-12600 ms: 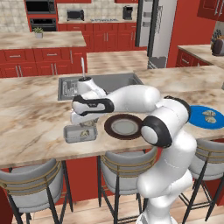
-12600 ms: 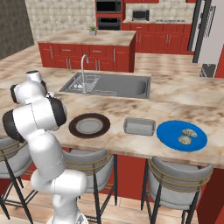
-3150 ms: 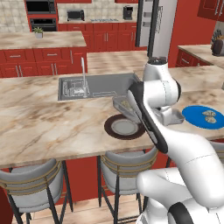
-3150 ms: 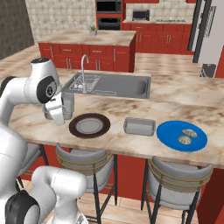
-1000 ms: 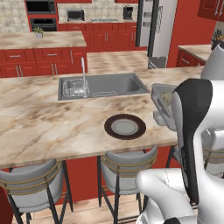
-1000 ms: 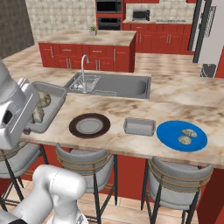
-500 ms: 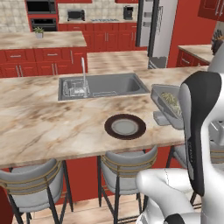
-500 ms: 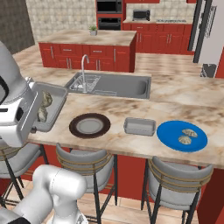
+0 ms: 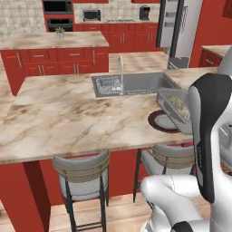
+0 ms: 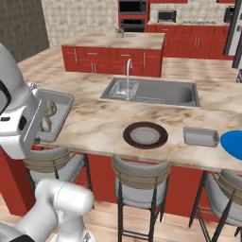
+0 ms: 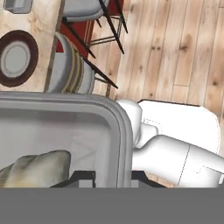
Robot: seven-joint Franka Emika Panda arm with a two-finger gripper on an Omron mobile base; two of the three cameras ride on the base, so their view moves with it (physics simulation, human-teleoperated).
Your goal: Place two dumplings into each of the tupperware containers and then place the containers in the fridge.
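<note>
above the counter edge (image 10: 99, 137), the claw (image 11: 106, 177) is clamped on a tupperware container's (image 11: 78, 127) rim, dumplings (image 11: 37, 168) inside.

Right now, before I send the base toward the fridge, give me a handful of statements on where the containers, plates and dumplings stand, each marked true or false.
1. The gripper is shut on a tupperware container held up off the counter. True.
2. The held container is empty. False: dumplings lie in it.
3. A second tupperware container sits on the counter beside the dark-brown plate. True.
4. The dark-brown plate holds a dumpling. False: it is bare.
5. The second container sits in the sink. False: it is on the counter in front of the sink.
</note>
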